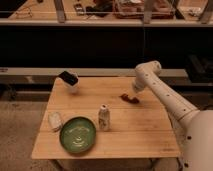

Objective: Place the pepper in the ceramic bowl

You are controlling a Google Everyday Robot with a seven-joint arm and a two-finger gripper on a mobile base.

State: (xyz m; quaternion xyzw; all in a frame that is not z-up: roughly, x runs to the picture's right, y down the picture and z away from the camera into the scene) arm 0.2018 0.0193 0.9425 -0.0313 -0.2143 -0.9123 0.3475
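Just above the tapered reddish-brown pepper [130, 99] on the wooden table [142, 131], the pincer [133, 92] stands apart.

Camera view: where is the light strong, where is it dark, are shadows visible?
Camera view: warm light on the wooden table; darkness behind it; the gripper, at the table's right beside the pepper, casts only a faint shadow.
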